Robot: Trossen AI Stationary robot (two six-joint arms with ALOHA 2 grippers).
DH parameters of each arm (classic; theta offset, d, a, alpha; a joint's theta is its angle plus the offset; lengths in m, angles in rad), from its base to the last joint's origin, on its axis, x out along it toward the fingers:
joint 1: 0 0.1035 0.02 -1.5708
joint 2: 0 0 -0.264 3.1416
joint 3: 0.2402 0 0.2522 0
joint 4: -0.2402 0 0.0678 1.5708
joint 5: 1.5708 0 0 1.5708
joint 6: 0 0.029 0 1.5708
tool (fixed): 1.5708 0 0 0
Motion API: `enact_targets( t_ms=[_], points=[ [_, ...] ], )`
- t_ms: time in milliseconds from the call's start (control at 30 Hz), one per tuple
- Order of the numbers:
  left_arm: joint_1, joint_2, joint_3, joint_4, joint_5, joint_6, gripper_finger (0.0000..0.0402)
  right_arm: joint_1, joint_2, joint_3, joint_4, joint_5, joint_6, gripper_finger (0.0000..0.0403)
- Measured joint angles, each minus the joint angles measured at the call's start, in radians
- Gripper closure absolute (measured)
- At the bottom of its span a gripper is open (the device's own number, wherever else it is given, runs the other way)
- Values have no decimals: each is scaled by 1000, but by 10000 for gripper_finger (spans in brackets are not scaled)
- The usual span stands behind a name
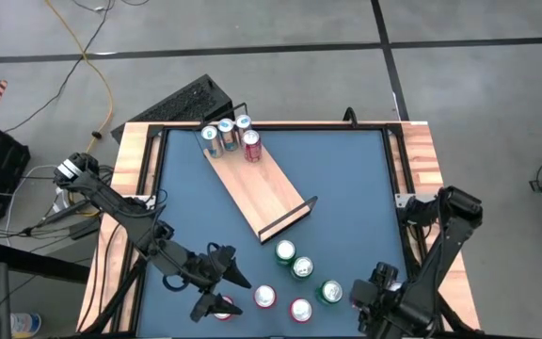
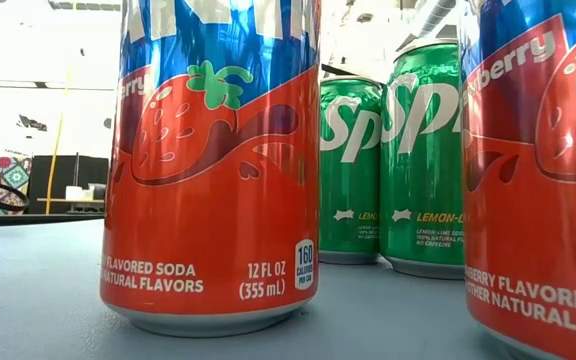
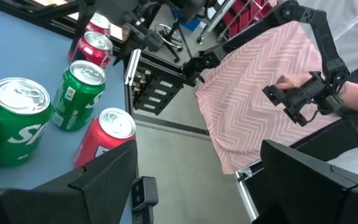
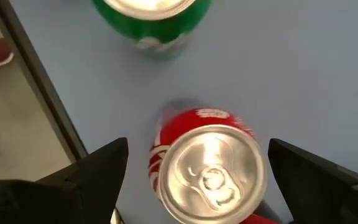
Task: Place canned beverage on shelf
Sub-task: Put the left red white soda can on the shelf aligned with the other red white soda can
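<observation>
One red can [image 4: 207, 167] upright btwn right gripper [image 4: 197, 180] jaws, spread, not touching.

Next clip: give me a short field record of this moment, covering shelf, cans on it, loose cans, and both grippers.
shelf: light-wood board lying diagonally on the blue table
cans on shelf: four upright at its far end, one of them red
loose cans: eight near the table's front edge, three green and five red
left gripper: open, raised at the front left, beside the leftmost red can
right gripper: open, above a red can, not holding it
</observation>
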Motion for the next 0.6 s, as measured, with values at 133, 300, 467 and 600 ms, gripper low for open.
enact_targets(
  t_ms=[133,300,467,600],
  points=[
    [0,0,0,1,0,0,74,0,0,-38,35,-38,15,29],
    [0,0,0,-2,0,0,74,-5,0,-44,32,-39,52,53],
    [0,0,0,-7,0,-31,74,-18,-2,-43,46,-88,53,125],
    [0,0,0,-23,4,-72,74,-31,0,-30,52,-94,52,151]
  ],
)
